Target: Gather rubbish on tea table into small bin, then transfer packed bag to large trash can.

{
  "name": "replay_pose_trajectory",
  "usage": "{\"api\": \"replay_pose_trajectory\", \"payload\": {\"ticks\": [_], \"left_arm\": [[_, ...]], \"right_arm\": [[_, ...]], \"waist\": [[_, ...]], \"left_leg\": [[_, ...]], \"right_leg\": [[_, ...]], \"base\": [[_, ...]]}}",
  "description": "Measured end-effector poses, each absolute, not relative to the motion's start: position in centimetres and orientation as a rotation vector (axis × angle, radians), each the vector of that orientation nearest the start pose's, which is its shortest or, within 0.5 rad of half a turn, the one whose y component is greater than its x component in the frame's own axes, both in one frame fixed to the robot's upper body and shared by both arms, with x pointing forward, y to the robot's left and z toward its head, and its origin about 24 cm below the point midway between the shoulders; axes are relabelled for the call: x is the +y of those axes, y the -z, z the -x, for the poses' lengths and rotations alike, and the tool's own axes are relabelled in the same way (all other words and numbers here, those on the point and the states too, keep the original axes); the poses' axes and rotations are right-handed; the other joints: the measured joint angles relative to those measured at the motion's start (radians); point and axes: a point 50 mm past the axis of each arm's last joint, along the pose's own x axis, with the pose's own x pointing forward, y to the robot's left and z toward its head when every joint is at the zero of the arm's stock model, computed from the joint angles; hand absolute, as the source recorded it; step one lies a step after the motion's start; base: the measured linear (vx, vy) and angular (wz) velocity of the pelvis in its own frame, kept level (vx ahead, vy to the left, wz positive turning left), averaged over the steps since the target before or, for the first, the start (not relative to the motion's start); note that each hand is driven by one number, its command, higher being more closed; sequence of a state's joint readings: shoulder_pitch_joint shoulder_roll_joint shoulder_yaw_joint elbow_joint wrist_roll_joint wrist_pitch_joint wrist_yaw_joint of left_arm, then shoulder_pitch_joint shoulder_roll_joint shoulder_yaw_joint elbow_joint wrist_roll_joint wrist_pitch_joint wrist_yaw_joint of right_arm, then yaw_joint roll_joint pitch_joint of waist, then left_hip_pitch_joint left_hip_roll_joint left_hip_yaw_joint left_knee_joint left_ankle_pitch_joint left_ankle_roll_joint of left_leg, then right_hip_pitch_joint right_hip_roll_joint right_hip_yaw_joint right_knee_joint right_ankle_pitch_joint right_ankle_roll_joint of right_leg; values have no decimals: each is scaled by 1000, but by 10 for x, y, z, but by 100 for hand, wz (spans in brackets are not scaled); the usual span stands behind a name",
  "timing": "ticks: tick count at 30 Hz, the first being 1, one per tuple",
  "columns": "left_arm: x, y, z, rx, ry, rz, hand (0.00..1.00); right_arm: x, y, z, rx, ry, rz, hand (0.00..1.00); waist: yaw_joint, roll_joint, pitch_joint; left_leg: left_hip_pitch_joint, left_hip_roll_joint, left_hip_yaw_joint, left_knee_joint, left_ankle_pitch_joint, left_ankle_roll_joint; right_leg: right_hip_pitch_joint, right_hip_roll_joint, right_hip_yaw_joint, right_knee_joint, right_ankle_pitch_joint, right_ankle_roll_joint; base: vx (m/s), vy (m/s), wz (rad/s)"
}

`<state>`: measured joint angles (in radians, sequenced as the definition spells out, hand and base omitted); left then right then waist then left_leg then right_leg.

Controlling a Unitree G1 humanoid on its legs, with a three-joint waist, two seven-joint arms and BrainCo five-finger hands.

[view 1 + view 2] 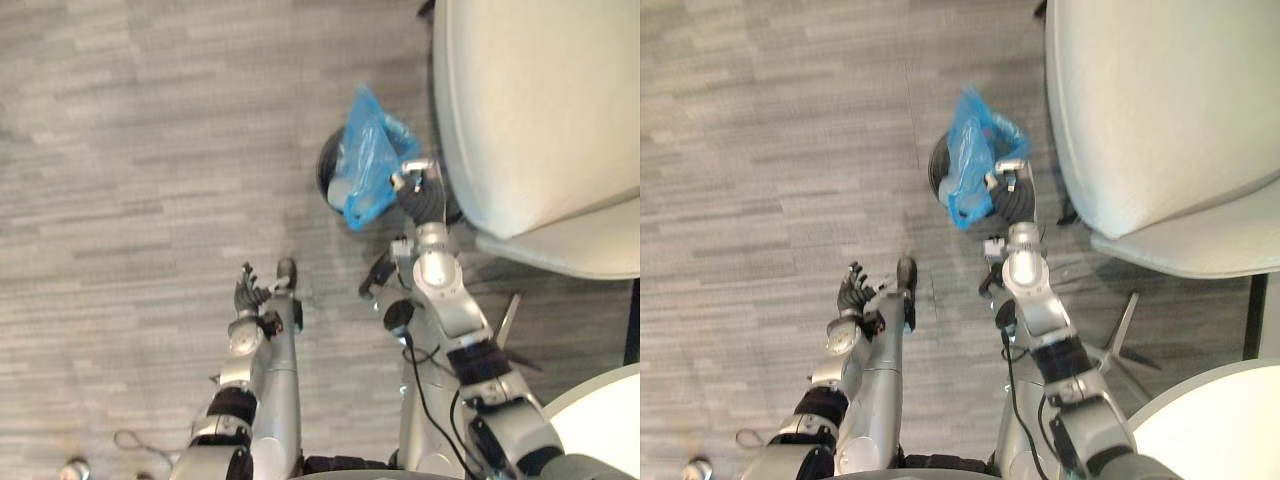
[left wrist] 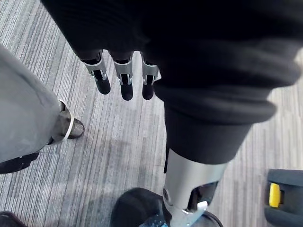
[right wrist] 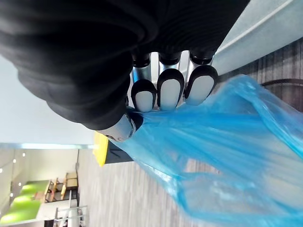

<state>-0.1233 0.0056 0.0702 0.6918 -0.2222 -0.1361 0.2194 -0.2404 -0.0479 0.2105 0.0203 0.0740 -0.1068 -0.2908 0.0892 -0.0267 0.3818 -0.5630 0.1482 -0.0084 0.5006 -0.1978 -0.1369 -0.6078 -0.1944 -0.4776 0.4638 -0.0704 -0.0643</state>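
Observation:
A blue plastic bag point(image 1: 368, 160) hangs over the small round black bin point(image 1: 328, 168) that stands on the grey floor beside the armchair. My right hand point(image 1: 418, 190) is shut on the bag's gathered top; in the right wrist view its fingertips point(image 3: 169, 89) press the blue film point(image 3: 222, 142) against the palm. The bag's lower part is still at the bin's mouth. Whatever is inside the bag is hidden. My left hand point(image 1: 250, 295) hovers over bare floor to the left of the bin, open and holding nothing, with its fingers point(image 2: 125, 80) hanging straight.
A large white armchair point(image 1: 540, 110) stands close on the right of the bin. A round white table's edge point(image 1: 600, 420) is at the lower right. My own leg and foot point(image 2: 68, 127) stand near my left hand. A black box with a yellow part point(image 2: 284, 198) sits on the floor.

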Motion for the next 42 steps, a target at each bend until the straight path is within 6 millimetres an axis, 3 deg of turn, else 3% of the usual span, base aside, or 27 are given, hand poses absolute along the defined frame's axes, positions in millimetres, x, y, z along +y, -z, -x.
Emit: {"api": "replay_pose_trajectory", "payload": {"ticks": [3,4,8,9,10,11,13,14,15,16,17,18,20,22,23,25,26,28,29,31,33,34,36,38,42], "left_arm": [[176,95,-208,573,-338,131,0],[178,106,-194,627,-336,114,0],[186,113,-180,669,-331,76,0],[190,113,-179,668,-336,61,0],[192,113,-179,665,-343,58,0],[199,111,-179,653,-348,37,0],[207,107,-179,638,-356,17,0],[212,106,-176,630,-366,7,0],[210,106,-170,630,-370,13,0],[209,108,-167,636,-370,19,0],[204,109,-163,641,-369,34,0],[192,110,-163,643,-352,63,0],[178,105,-165,611,-324,97,0],[171,98,-166,567,-286,98,0],[168,92,-167,534,-257,100,0],[166,80,-172,468,-242,109,0],[167,73,-172,432,-234,114,0],[166,54,-181,335,-217,120,0],[165,50,-184,310,-211,118,0],[159,34,-194,223,-167,97,0],[153,15,-209,132,-98,54,0],[150,3,-222,74,-53,1,0],[151,-1,-224,53,-38,-40,0],[151,-6,-227,26,-16,-104,0],[146,-19,-240,-40,23,-176,0]], "right_arm": [[-98,-102,-280,-317,-48,-77,100],[-95,-106,-280,-340,-82,-74,100],[-94,-110,-282,-365,-113,-64,100],[-94,-109,-282,-360,-127,-57,100],[-95,-109,-282,-362,-131,-46,100],[-96,-110,-282,-368,-133,-45,100],[-96,-111,-282,-373,-146,-41,100],[-93,-112,-282,-382,-161,-36,100],[-89,-116,-283,-396,-180,-26,100],[-88,-118,-284,-405,-190,-15,100],[-88,-122,-285,-422,-204,8,100],[-95,-124,-288,-433,-195,36,100],[-109,-124,-290,-431,-166,76,100],[-117,-125,-292,-430,-145,89,100],[-119,-127,-293,-437,-140,91,100],[-119,-135,-296,-463,-156,113,100],[-117,-140,-298,-480,-183,120,100],[-117,-150,-300,-509,-235,160,100],[-119,-151,-299,-514,-240,165,100],[-119,-157,-297,-538,-265,168,100],[-117,-163,-294,-560,-293,140,100],[-109,-163,-292,-561,-335,109,100],[-96,-160,-289,-549,-394,68,100],[-67,-156,-278,-540,-541,28,100],[-30,-164,-261,-575,-727,-37,100]], "waist": [[-7,-17,-87],[-17,-18,-114],[-20,-22,-123],[-19,-20,-124],[-18,-18,-123],[-24,-23,-123],[-18,-36,-127],[-16,-38,-127],[-9,-29,-127],[4,-19,-128],[19,-4,-128],[18,26,-123],[21,45,-115],[24,45,-115],[26,42,-118],[20,46,-120],[7,52,-124],[1,74,-137],[-1,82,-142],[-27,113,-163],[-37,121,-174],[-35,102,-183],[-33,93,-188],[-32,84,-217],[-31,67,-248]], "left_leg": [[142,-8,43,-130,30,9],[216,-7,80,-204,50,18],[279,-21,145,-220,54,23],[282,-14,152,-218,78,58],[290,-10,158,-225,84,66],[298,-17,143,-215,84,66],[296,-29,119,-198,84,67],[283,-43,91,-177,83,66],[276,-46,85,-175,83,66],[271,-43,86,-181,90,59],[253,-35,75,-196,120,51],[244,-24,45,-230,159,44],[253,-10,24,-299,217,8],[254,-14,21,-361,304,-33],[252,-30,17,-409,376,-61],[225,-34,80,-265,310,16],[230,-26,102,-158,241,48],[308,-4,108,-101,141,54],[335,-3,108,-120,124,54],[406,1,110,-270,107,45],[433,-2,108,-379,106,31],[436,-30,108,-407,120,26],[460,-45,111,-417,124,33],[492,-60,123,-430,124,33],[509,-60,130,-434,125,33]], "right_leg": [[110,38,35,-135,51,24],[182,73,63,-257,120,35],[219,76,138,-316,195,56],[217,79,175,-323,238,91],[206,72,181,-238,176,90],[195,36,191,53,-9,93],[213,31,236,191,-105,131],[252,38,279,166,-144,149],[284,55,292,106,-168,137],[300,68,288,63,-169,135],[330,91,283,-37,-166,105],[351,111,250,-106,-121,79],[369,124,209,-149,-90,61],[364,118,174,-156,-76,38],[361,94,144,-174,-63,22],[355,67,122,-197,-32,15],[357,55,113,-222,-5,15],[358,51,109,-276,39,16],[358,52,103,-288,51,22],[358,58,73,-320,86,46],[357,57,47,-360,134,72],[369,47,50,-400,174,83],[397,40,60,-429,193,97],[434,35,76,-467,216,105],[453,51,91,-498,237,99]], "base": [[114,36,-40],[62,71,-57],[5,144,-57],[-52,174,-50],[-60,132,-9],[-17,23,26],[-70,-66,60],[-123,-162,62],[-115,-124,36],[-148,-89,-4],[-172,-66,5],[-184,-66,26],[-196,-65,59],[-209,-66,61],[-227,-22,60],[-222,-7,51],[-200,27,30],[-227,129,20],[-147,157,16],[-117,193,47],[-145,244,51],[-132,189,24],[-77,158,4],[-22,131,-10],[0,21,-11]]}}
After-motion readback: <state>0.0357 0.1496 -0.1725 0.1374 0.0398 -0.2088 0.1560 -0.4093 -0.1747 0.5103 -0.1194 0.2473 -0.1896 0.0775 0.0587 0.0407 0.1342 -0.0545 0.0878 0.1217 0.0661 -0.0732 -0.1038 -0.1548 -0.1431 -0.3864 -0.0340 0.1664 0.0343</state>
